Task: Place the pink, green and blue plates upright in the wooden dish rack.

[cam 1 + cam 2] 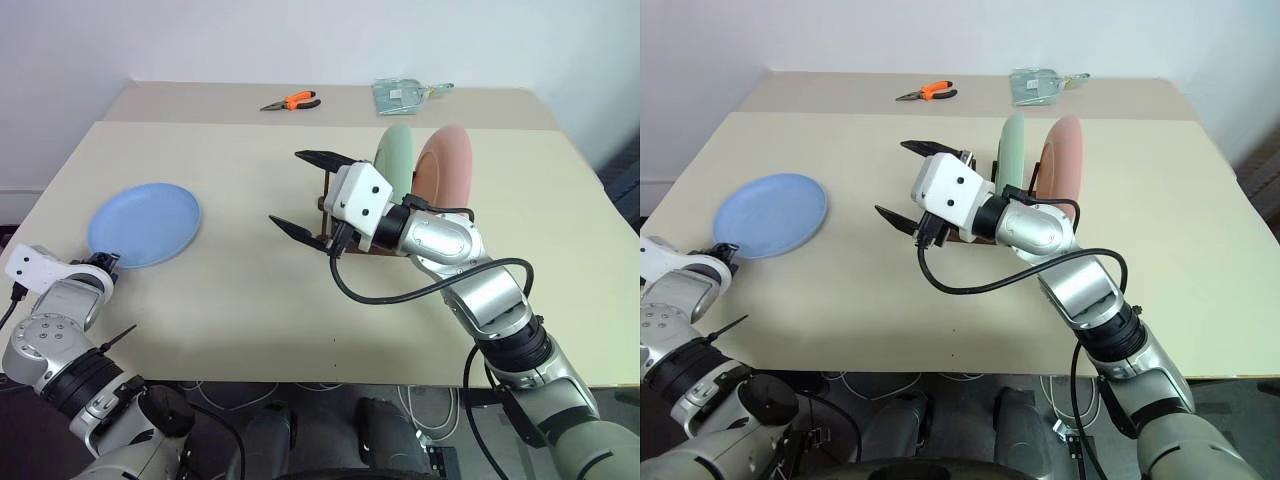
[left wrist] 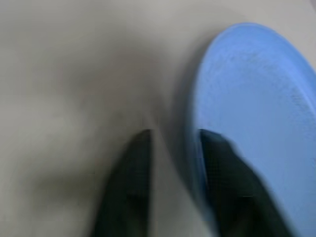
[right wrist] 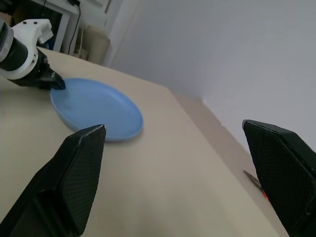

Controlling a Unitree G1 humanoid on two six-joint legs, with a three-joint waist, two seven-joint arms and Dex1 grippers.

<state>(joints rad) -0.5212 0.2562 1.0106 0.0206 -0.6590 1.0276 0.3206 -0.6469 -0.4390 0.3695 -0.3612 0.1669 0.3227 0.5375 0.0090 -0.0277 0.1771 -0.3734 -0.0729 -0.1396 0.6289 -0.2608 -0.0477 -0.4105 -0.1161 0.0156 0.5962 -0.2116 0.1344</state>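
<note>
- blue plate (image 1: 145, 224) flat on table (image 1: 250, 300), far left, well apart from wooden dish rack (image 1: 345, 243)
- left gripper (image 1: 105, 262) closing on its near rim
- right gripper (image 1: 300, 190) spread wide, empty, beside the rack
- green plate (image 1: 396, 160), pink plate (image 1: 446, 165) already upright

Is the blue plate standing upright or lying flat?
Lying flat. The blue plate rests face up on the table, far from the rack, where the green plate and pink plate stand on edge.
</note>
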